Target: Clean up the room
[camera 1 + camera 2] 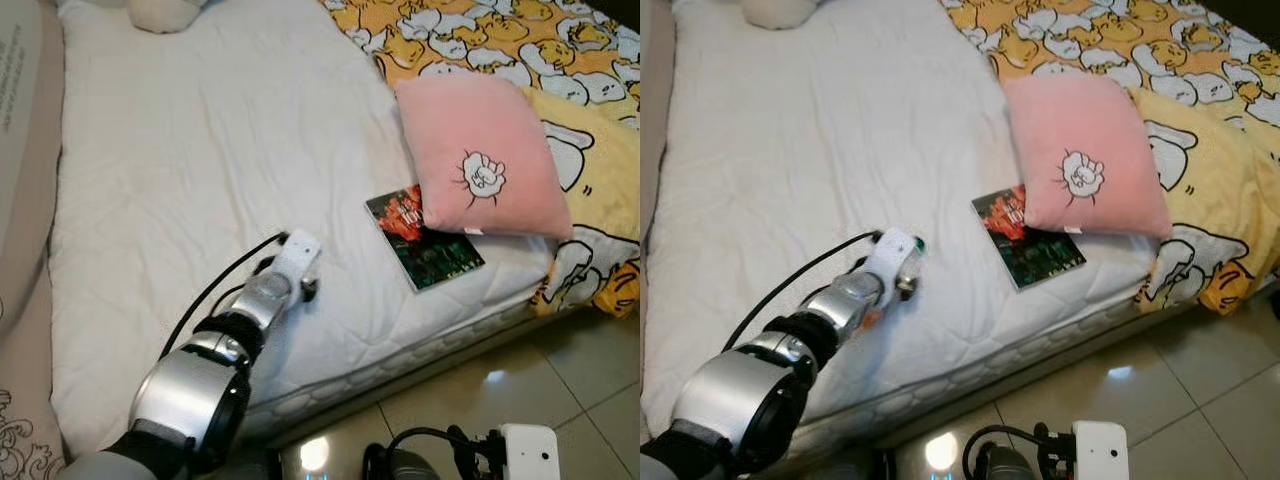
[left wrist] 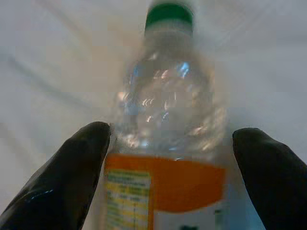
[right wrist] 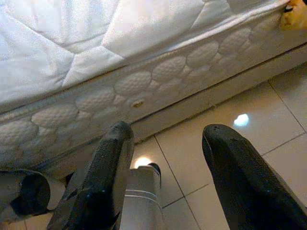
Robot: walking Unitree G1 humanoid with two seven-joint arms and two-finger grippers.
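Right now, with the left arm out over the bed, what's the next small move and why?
Probably close the left end effector on the water bottle. The left wrist view shows the bottle lying on the white mattress between the open black fingers, one on each side, seemingly not yet squeezing it.

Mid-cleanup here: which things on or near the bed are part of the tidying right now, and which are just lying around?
In hand now:
- left gripper, fingers either side of the bottle
- plastic bottle, green cap, orange label, on the mattress

Lying about:
- book, partly under the pink pillow
- yellow duck blanket
- right gripper, open, idle above the floor tiles
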